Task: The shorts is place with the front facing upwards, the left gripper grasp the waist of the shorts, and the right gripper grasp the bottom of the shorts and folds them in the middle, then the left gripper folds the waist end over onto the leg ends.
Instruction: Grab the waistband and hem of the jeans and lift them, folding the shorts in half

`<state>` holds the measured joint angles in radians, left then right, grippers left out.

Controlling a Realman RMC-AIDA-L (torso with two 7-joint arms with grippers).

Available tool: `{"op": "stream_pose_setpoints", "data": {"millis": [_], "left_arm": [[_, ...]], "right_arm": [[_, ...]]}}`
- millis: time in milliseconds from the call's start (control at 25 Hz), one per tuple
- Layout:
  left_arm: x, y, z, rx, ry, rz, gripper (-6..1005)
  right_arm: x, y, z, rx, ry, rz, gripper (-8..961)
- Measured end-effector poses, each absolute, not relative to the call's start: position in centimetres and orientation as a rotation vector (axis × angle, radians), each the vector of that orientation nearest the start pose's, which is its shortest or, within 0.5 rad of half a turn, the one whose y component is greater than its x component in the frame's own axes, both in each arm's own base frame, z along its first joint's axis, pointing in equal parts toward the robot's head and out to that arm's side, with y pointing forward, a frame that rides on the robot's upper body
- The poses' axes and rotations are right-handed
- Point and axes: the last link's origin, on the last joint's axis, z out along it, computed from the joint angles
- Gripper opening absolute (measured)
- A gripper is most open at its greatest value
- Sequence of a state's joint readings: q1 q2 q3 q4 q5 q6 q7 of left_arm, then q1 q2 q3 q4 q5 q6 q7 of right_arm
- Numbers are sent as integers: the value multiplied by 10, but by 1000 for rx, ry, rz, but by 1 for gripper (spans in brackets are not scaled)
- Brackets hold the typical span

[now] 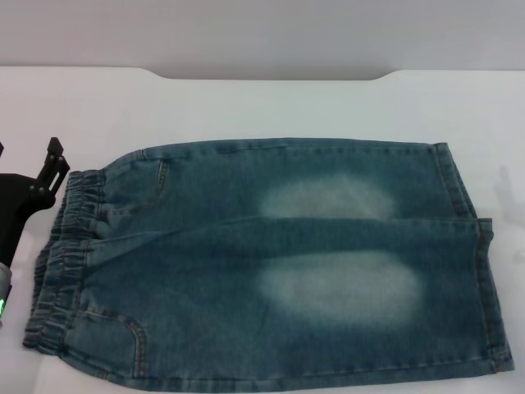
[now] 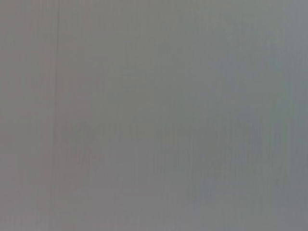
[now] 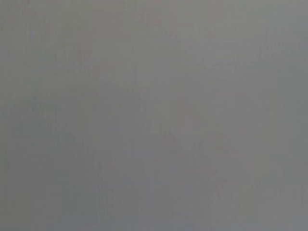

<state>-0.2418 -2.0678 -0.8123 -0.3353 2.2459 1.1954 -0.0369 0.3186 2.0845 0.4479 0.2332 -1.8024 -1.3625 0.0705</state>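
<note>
The blue denim shorts (image 1: pixel 246 246) lie flat on the white table, front up, with two pale faded patches showing. The gathered waist (image 1: pixel 70 246) points to the left and the bottom of the shorts (image 1: pixel 486 279) to the right, with a slit between the two leg ends. My left gripper (image 1: pixel 51 171) hovers at the left edge of the head view, just beside the far corner of the waist. The right gripper is out of view. Both wrist views show only plain grey.
The white table (image 1: pixel 246 107) stretches beyond the shorts to a curved back edge (image 1: pixel 271 78). The shorts' near side reaches the bottom edge of the head view.
</note>
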Motion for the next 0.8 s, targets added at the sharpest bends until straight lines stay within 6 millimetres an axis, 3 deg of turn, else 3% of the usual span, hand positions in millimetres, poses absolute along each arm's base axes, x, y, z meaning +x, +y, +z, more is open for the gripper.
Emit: {"op": "stream_pose_setpoints", "data": {"millis": [560, 800], "left_arm": [[-339, 282, -27, -1576, -572, -677, 842], [-329, 291, -23, -1631, -577, -765, 841]], "right_arm": [[335, 283, -19, -1491, 546, 750, 654], [324, 294, -9, -1520, 534, 832, 653]]}}
